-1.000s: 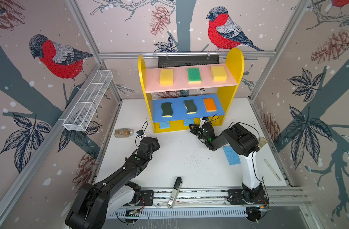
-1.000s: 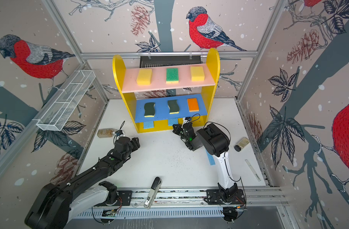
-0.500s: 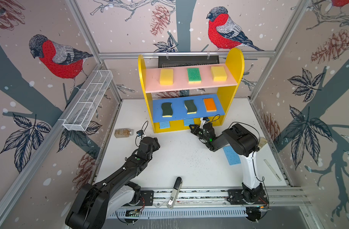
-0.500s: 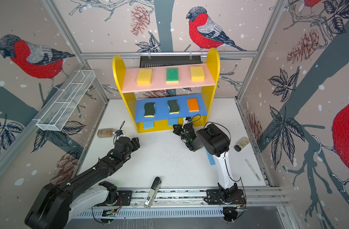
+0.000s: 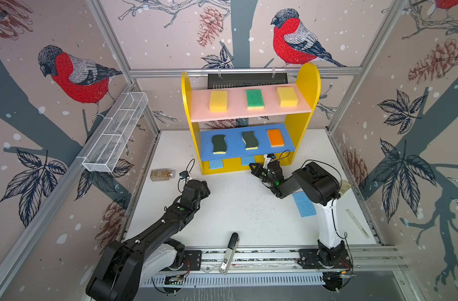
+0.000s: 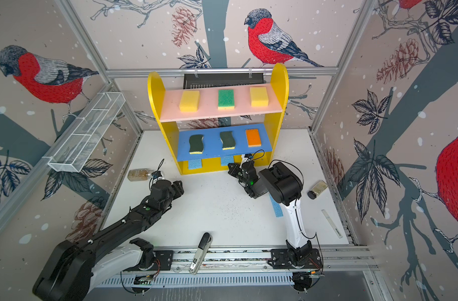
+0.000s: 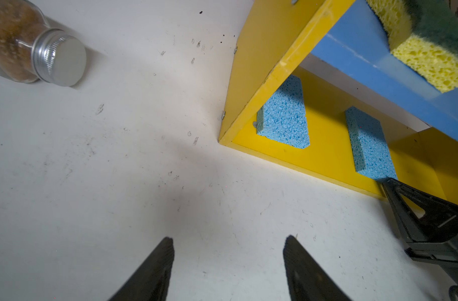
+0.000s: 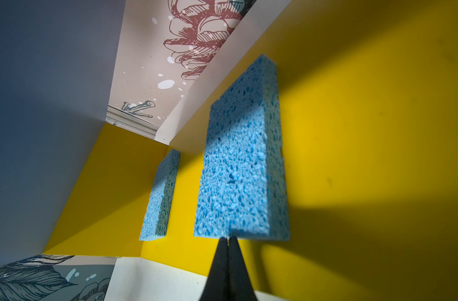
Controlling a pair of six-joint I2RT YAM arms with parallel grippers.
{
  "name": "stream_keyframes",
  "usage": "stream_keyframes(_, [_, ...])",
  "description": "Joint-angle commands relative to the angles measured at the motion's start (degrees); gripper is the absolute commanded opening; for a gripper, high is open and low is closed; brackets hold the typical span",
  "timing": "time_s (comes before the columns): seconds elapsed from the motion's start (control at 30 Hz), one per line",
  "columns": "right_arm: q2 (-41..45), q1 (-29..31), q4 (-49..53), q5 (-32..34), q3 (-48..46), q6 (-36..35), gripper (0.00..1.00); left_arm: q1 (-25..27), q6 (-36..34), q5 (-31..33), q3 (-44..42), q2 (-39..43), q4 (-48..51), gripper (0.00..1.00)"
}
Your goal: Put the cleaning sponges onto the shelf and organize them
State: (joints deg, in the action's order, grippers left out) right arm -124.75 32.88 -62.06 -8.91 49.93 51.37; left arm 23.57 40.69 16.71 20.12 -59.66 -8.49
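Note:
The shelf [image 5: 307, 86] holds two yellow sponges and a green-topped one [image 5: 254, 98] on its pink board. On its blue board lie two dark green wavy sponges and an orange-topped one [image 5: 275, 137]. Two light blue sponges [image 7: 283, 114] [image 7: 368, 146] lie on the yellow base. A third light blue sponge [image 5: 304, 204] lies on the table under the right arm. My right gripper [image 8: 228, 238] is shut and empty, its tips against the near edge of the middle base sponge [image 8: 243, 161]. My left gripper [image 7: 227, 242] hangs open over bare table left of the shelf.
A brownish bottle [image 5: 162, 174] lies on its side left of the shelf. A white wire basket [image 5: 113, 135] hangs on the left wall. A small jar [image 6: 317, 189] and a pale strip [image 5: 358, 224] lie at the right. A black-and-white tool [image 5: 230, 250] rests at the front edge.

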Motion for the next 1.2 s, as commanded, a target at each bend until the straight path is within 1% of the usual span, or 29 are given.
stream_keyframes(0.0, [-0.45, -0.27, 9.02, 1.49, -0.25, 0.04, 0.03, 0.07, 0.46, 0.26, 0.45, 0.04, -1.46, 0.68])
stream_keyframes(0.27, [-0.38, -0.34, 8.99, 1.04, -0.45, 0.13, 0.03, 0.16, 0.47, 0.26, 0.4, -0.02, -1.44, 0.68])
stream_keyframes(0.43, [0.52, -0.14, 8.29, 0.33, -0.93, -1.07, 0.03, 0.28, 0.61, 0.1, 0.52, 0.05, -1.29, 0.68])
stream_keyframes(0.83, [5.83, 0.93, 8.77, 0.98, -4.19, -2.68, 0.04, 0.97, 1.26, 0.61, 0.22, 2.63, 0.61, 0.68])
stream_keyframes(1.17, [13.57, 2.92, 11.72, 3.49, -8.61, -4.98, 0.04, 1.79, 1.66, 1.38, -0.1, 6.26, 3.99, 0.68])
